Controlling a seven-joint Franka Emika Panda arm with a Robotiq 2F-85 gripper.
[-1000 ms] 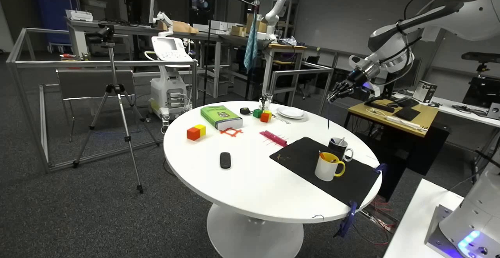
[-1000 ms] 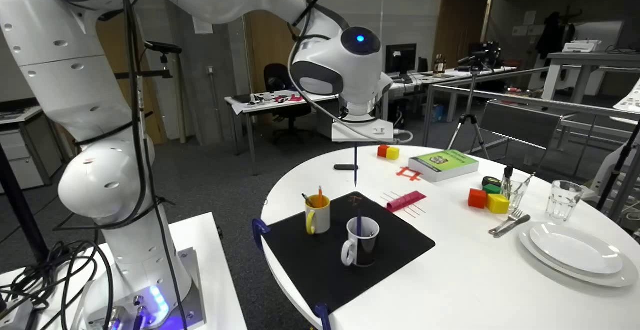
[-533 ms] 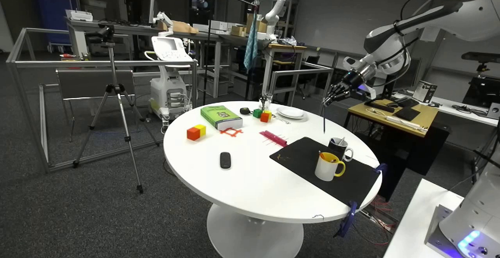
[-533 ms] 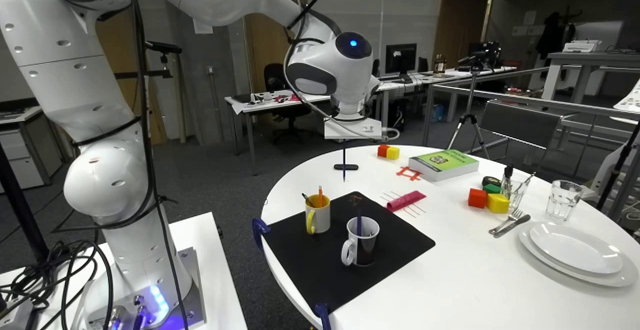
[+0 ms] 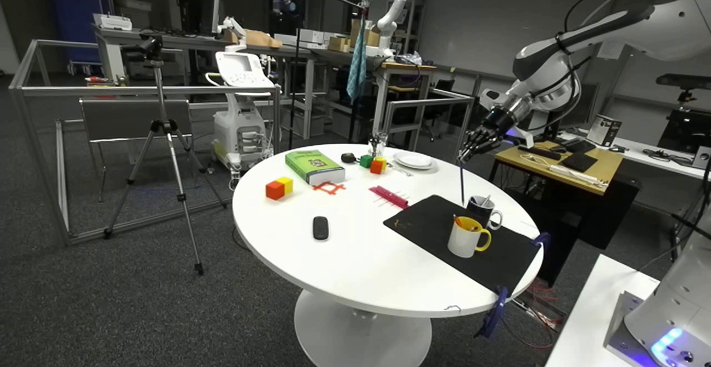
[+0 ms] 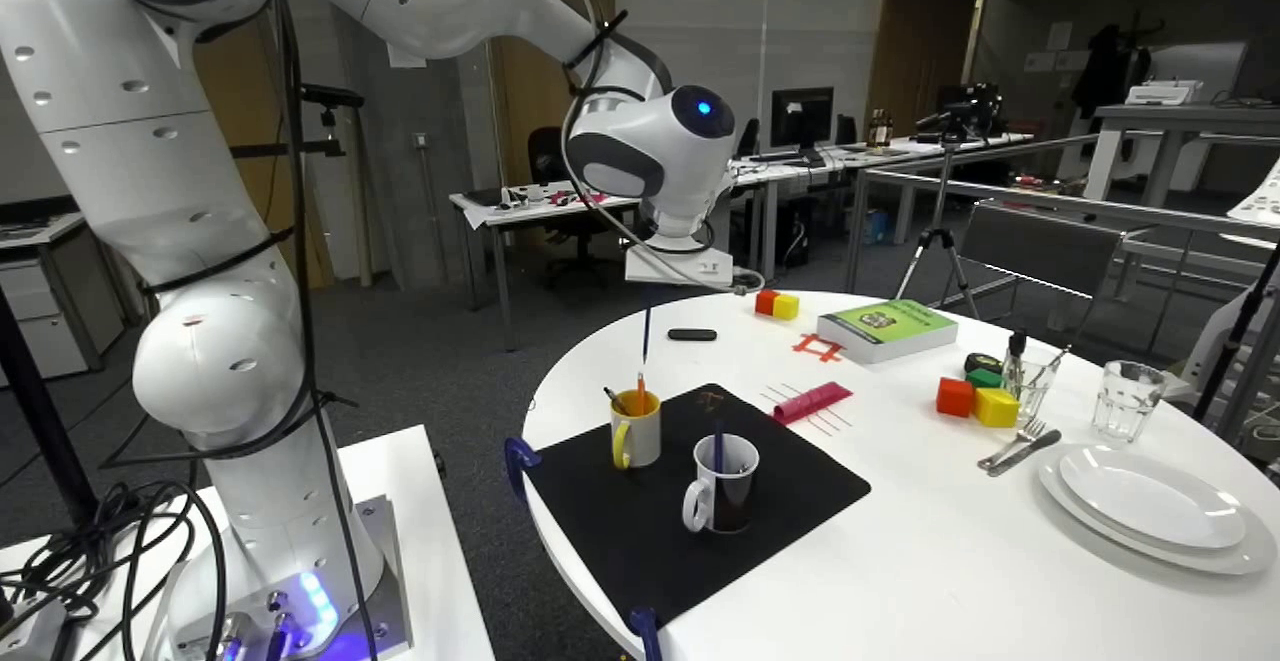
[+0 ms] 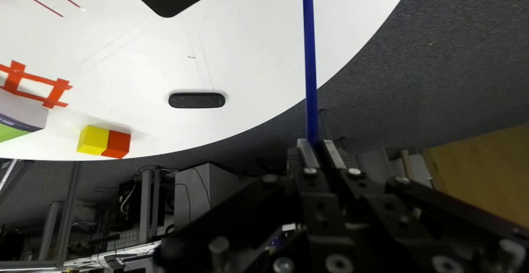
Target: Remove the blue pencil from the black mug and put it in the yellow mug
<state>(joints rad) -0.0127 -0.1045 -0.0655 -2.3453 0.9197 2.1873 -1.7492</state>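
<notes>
My gripper is shut on the blue pencil, which hangs point down above the table. The pencil also shows in an exterior view, slightly tilted, its lower tip just above the orange pencil in the image. In the wrist view the fingertips pinch the blue pencil. The yellow mug, white outside with yellow inside and handle, holds an orange pencil and a dark pen. The black mug, black-sided with white handle, stands beside it with a dark blue stick inside.
Both mugs stand on a black mat clamped to the round white table. A pink roll, book, coloured blocks, black remote, glasses and plates lie further off.
The gripper and blue pencil have moved left in one exterior view, toward the yellow mug's side, and lower in the other. The pencil has tilted slightly. The mugs have not moved.
</notes>
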